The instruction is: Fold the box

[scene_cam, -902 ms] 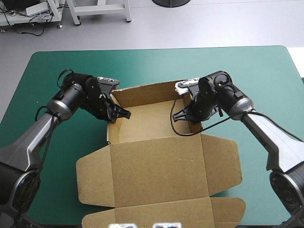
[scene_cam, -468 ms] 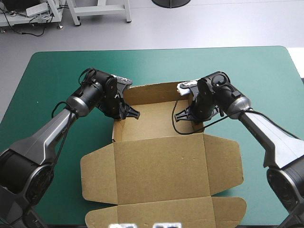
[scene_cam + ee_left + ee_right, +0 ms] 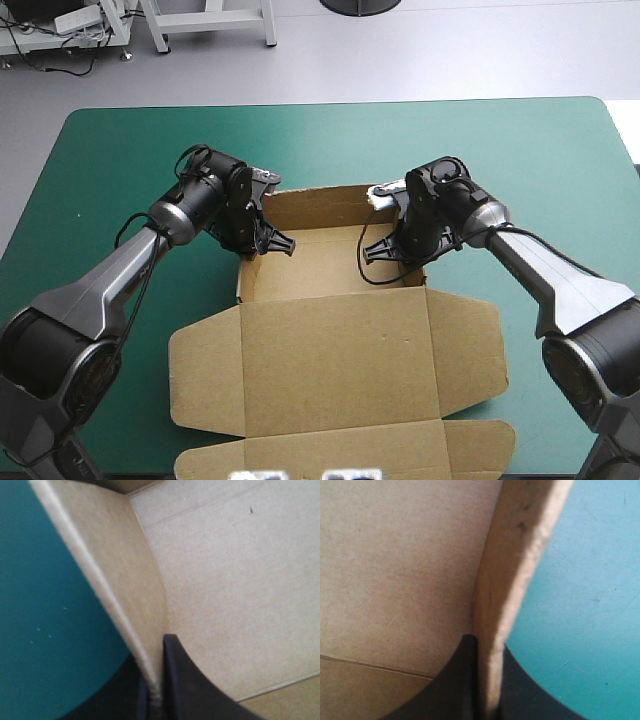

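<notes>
The brown box point(image 3: 325, 268) sits in the middle of the tabletop point(image 3: 120, 160), on the teal-green cover. Its tray lies toward the far edge with the walls raised, and its lid point(image 3: 340, 350) lies flat toward the near edge. My left fingers point(image 3: 186, 680) are nearly closed, pinching the tray's left wall point(image 3: 127, 592), one finger inside the tray and the other outside over the cover. My right fingers point(image 3: 454, 687) clamp the right wall point(image 3: 520, 555) the same way, all but closed on the board.

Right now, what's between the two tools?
Only the bare floor of the box lies between the left tool and right tool; the high view shows it.
</notes>
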